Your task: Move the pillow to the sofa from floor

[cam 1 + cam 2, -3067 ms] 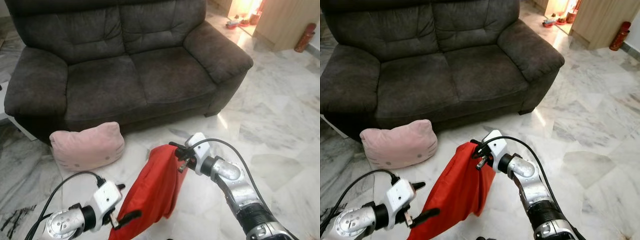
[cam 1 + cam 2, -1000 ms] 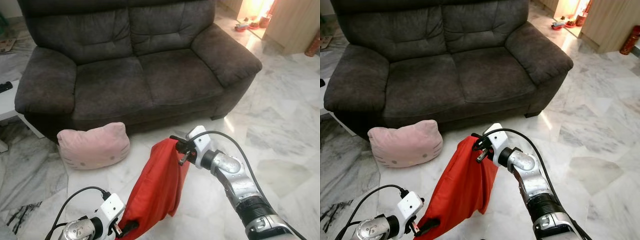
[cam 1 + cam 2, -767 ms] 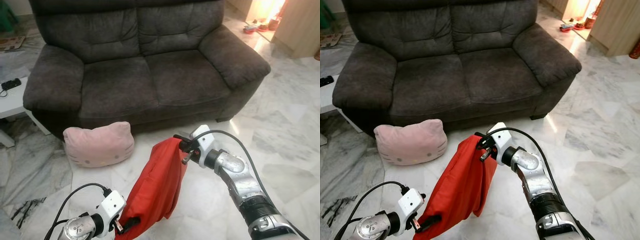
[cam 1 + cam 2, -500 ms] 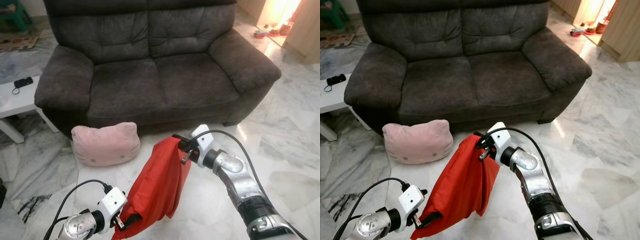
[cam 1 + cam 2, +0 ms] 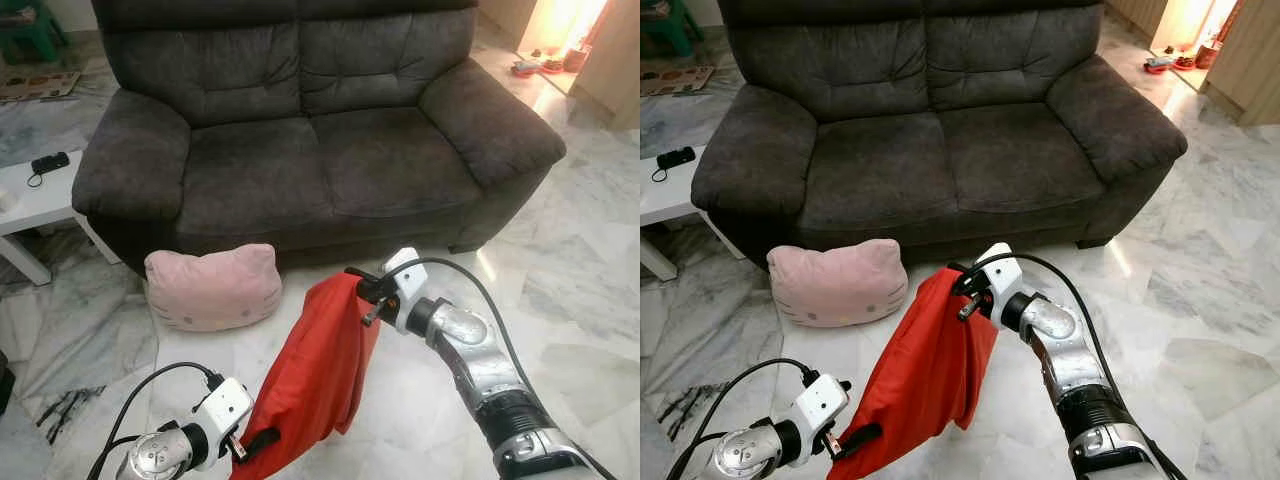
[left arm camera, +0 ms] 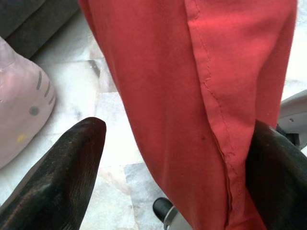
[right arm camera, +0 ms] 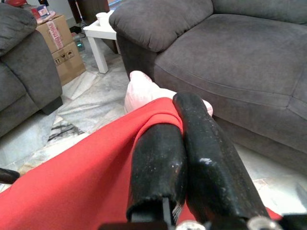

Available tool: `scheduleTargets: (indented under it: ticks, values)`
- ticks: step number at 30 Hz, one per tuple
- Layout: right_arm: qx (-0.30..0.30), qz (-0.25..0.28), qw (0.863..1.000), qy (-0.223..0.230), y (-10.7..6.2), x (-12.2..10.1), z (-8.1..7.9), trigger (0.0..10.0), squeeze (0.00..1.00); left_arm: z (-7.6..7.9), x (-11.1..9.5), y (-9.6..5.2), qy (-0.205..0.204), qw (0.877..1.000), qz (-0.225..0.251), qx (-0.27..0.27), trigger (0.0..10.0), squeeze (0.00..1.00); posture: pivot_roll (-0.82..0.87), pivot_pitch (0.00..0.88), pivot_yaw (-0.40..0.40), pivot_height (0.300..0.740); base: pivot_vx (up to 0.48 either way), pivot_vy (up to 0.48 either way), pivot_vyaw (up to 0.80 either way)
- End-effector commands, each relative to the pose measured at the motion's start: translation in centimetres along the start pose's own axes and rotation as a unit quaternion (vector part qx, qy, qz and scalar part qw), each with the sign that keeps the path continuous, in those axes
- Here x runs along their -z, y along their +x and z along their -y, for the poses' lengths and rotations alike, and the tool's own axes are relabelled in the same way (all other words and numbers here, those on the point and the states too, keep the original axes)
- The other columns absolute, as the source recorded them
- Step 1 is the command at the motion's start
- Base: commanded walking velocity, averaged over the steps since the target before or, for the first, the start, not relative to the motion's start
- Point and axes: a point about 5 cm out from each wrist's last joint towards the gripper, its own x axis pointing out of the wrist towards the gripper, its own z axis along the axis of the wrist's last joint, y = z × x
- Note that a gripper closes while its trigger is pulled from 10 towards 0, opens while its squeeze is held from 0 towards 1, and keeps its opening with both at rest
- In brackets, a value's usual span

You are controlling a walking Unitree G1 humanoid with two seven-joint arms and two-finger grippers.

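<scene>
- A dark grey two-seat sofa stands on a white marble floor.
- A pink cat-face pillow lies on the floor, against the sofa's front, below its left seat.
- A red cloth bag hangs stretched between the robot's two arms, just right of the pillow.
- The right claw pinches the bag's top corner, fingers pressed tight together on the red fabric.
- The left claw is open at the bag's lower end; in the left wrist view its fingers stand wide, with the cloth between them.
- A white side table carrying a small black device stands beside the sofa's left arm.
</scene>
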Motion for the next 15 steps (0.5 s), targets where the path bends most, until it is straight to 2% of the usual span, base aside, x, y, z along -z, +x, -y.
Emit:
scheduleTargets:
  ticks: [1, 3, 9, 15]
  values:
    - [0.002, 0.063, 0.998, -0.019, 0.39, -2.82, 0.36, 10.0, 0.00, -0.31, -0.04, -0.07, 0.004, 1.000, -0.001, -0.006, 10.0, 0.00, 0.14, 0.043, -0.043, 0.740, 0.000, 0.000, 0.00]
    - [0.004, 0.067, 0.998, -0.018, 0.47, -3.29, 0.67, 10.0, 0.00, -0.56, -0.34, -0.01, 0.006, 1.000, 0.002, -0.009, 10.0, 0.00, 0.11, 0.082, -0.052, 0.740, 0.000, 0.000, 0.00]
    - [0.004, 0.067, 0.998, -0.023, 0.33, -3.52, 0.76, 10.0, 0.00, -0.66, -0.63, 0.01, -0.011, 0.999, 0.021, -0.033, 10.0, 0.00, 0.06, 0.108, -0.047, 0.740, 0.000, 0.000, 0.00]
    - [0.012, 0.071, 0.997, -0.024, 0.08, -3.80, 1.02, 10.0, 0.00, -0.61, -0.29, -0.03, -0.009, 0.999, 0.015, -0.035, 10.0, 0.00, 0.04, 0.103, -0.042, 0.740, 0.000, 0.000, 0.00]
